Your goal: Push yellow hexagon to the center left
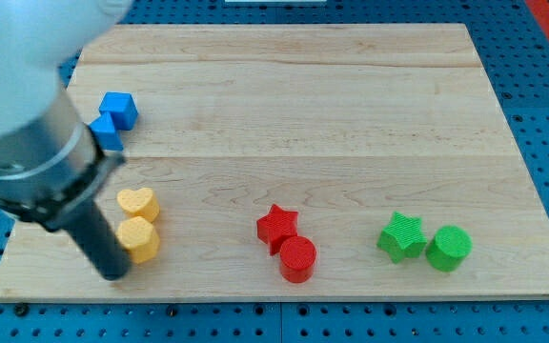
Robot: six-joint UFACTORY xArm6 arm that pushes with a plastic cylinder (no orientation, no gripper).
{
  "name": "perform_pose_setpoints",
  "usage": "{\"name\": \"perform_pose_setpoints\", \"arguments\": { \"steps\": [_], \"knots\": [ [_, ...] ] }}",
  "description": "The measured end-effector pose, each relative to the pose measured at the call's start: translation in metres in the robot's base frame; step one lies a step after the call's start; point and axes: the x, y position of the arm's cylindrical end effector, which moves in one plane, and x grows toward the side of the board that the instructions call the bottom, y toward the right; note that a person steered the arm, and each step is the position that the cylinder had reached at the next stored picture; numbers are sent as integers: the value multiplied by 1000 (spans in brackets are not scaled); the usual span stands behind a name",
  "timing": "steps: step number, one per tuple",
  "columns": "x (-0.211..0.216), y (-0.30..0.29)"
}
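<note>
The wooden board (284, 105) lay on a blue perforated surface (541, 114), and most of its blocks sat along the view's bottom half. Toward the view's bottom right a green star (401, 236) stood just beside a green cylinder (448, 248), the two close or perhaps touching. Near the bottom middle a red star (277, 226) touched a red cylinder (297, 258) that sat just below and to its right. At the view's left, toward the top, a blue cube (118, 110) stood against a second blue block (107, 132), which was partly hidden behind the arm's grey body (27, 143), so its shape could not be told with any certainty. Below these a yellow heart (137, 204) sat directly above the yellow hexagon (140, 239), the two touching, so the heart stood between the hexagon and the middle of the left edge. The hexagon lay in the board's bottom left part, well apart from the red and green pairs. The arm carried no gripper, only a dark rod, and my tip (112, 273) rested on the board just to the hexagon's left and slightly below it, touching or nearly touching its left side.
</note>
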Motion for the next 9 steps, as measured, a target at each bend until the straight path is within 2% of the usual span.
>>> {"name": "perform_pose_setpoints", "arguments": {
  "steps": [1, 2, 3, 4, 5, 6, 7, 8, 9],
  "knots": [
    [-41, 36],
    [-56, 24],
    [-27, 38],
    [-31, -5],
    [-75, 7],
    [-88, 51],
    [-80, 64],
    [-98, 102],
    [-139, 90]
  ]
}}
